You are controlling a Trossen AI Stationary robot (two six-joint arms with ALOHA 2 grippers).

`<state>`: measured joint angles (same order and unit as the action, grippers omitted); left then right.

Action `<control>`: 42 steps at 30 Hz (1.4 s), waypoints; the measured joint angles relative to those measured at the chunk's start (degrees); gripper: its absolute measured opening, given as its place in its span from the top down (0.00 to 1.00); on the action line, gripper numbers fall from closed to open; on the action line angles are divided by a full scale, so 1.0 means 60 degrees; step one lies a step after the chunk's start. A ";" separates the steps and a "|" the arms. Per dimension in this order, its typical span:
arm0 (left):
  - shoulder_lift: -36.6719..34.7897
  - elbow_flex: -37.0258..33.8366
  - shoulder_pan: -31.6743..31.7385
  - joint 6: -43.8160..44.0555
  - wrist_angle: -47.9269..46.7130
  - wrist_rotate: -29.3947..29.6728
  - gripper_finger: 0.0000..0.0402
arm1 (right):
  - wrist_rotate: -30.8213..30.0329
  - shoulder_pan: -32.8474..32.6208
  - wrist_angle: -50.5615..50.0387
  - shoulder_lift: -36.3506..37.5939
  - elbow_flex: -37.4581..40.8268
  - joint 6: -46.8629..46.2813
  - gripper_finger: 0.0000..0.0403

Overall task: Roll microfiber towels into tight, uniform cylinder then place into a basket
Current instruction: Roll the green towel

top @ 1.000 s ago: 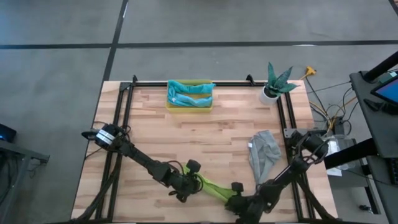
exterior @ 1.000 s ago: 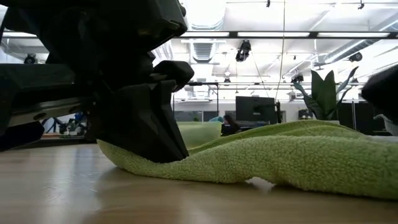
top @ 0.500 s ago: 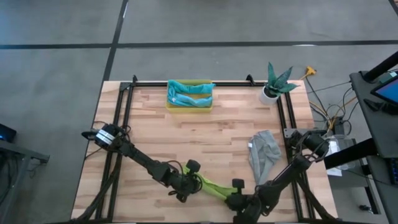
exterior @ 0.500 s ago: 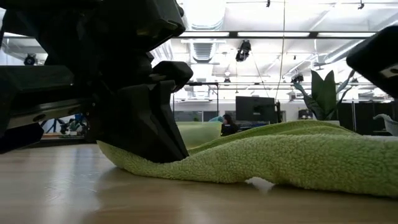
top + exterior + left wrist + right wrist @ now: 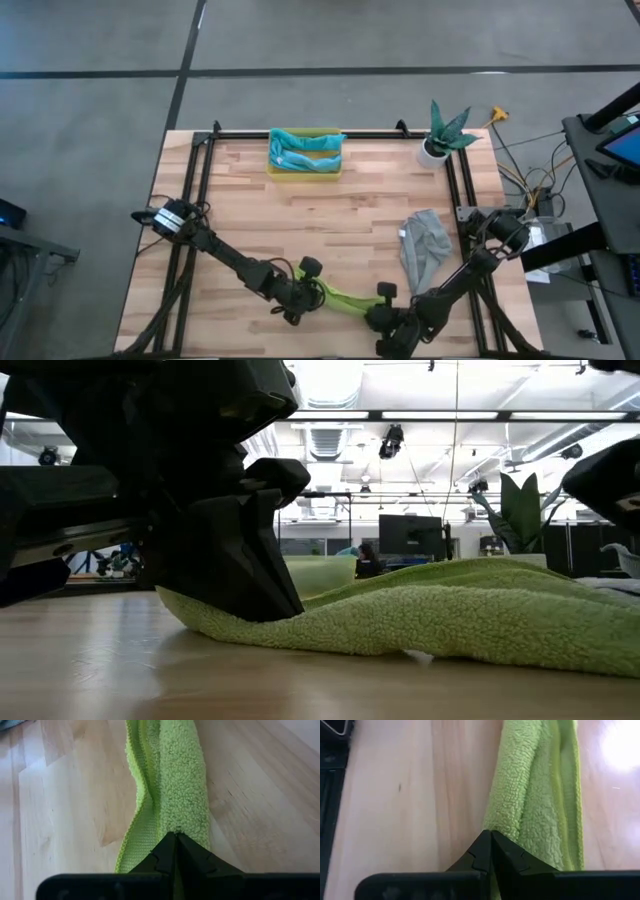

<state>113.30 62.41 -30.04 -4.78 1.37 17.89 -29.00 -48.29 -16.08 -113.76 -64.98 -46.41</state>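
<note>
A lime green towel (image 5: 345,298), bunched into a long narrow strip, lies near the table's front edge. My left gripper (image 5: 312,292) is shut on its left end and my right gripper (image 5: 373,314) is shut on its right end. In the low view the strip (image 5: 450,610) lies on the wood, with the left gripper (image 5: 250,585) down on its end. A grey towel (image 5: 424,246) lies crumpled at the right. The yellow basket (image 5: 272,168) at the far edge holds teal cloth. My left gripper pinches the strip's left end (image 5: 182,820) between its two fingers, over several bunched layers. The fingers slant down from the table's left and lie along the strip. That end rests on the table, and the cloth runs slack away from them. My right gripper pinches the strip's right end (image 5: 507,827) between its two fingers, on a fold of several layers. It slants down from the table's right, along the strip. The cloth in front of the fingers lies on the wood, slack.
A white pot with a green plant (image 5: 438,140) stands at the far right corner. A black frame rail (image 5: 300,135) runs along the table's far edge and down both sides. Bare wood (image 5: 300,220) lies between the basket and the grippers.
My right gripper has tipped and turned a little at the towel's right end, its wrist swinging slightly toward the far edge. The lime green strip lies much as before, and my left gripper has kept still.
</note>
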 joint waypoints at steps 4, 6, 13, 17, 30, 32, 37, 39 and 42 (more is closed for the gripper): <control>0.0000 -0.0004 0.0004 -0.0004 0.0000 0.0000 0.99 | -0.0058 0.0040 0.0038 0.0066 0.0164 -0.0019 0.98; 0.0000 -0.0004 0.0007 -0.0007 0.0000 -0.0004 0.99 | -0.0059 0.0069 -0.0017 0.0150 0.0191 -0.0014 0.98; 0.0000 -0.0004 0.0006 -0.0018 -0.0008 -0.0015 0.99 | -0.0204 0.0131 0.0022 0.0867 0.0172 0.0498 0.98; 0.0000 -0.0004 0.0007 -0.0015 -0.0014 -0.0025 0.99 | -0.0202 0.0242 -0.0035 0.0941 0.0424 0.0534 0.98; 0.0000 -0.0004 0.0004 -0.0015 -0.0029 -0.0040 0.99 | 0.0061 -0.0159 0.0324 0.0973 -0.0122 0.0852 0.98; 0.0000 -0.0004 0.0004 -0.0016 -0.0029 -0.0040 0.99 | 0.0408 -0.0215 0.0452 0.0847 -0.0113 0.0899 0.98; 0.0000 -0.0004 0.0000 -0.0015 -0.0033 -0.0036 0.99 | 0.1057 -0.0211 0.0264 0.0294 -0.0074 0.1461 0.98; 0.0000 -0.0004 0.0000 -0.0015 -0.0036 -0.0036 0.99 | 0.0818 -0.0260 0.0134 0.0184 -0.0091 0.1962 0.98; 0.0000 -0.0006 0.0000 -0.0015 -0.0054 -0.0036 0.99 | -0.0117 -0.0428 -0.0353 0.0058 -0.0346 0.2842 0.98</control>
<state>113.30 62.38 -30.04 -4.86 1.04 17.67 -29.71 -50.86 -18.20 -113.41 -67.06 -29.36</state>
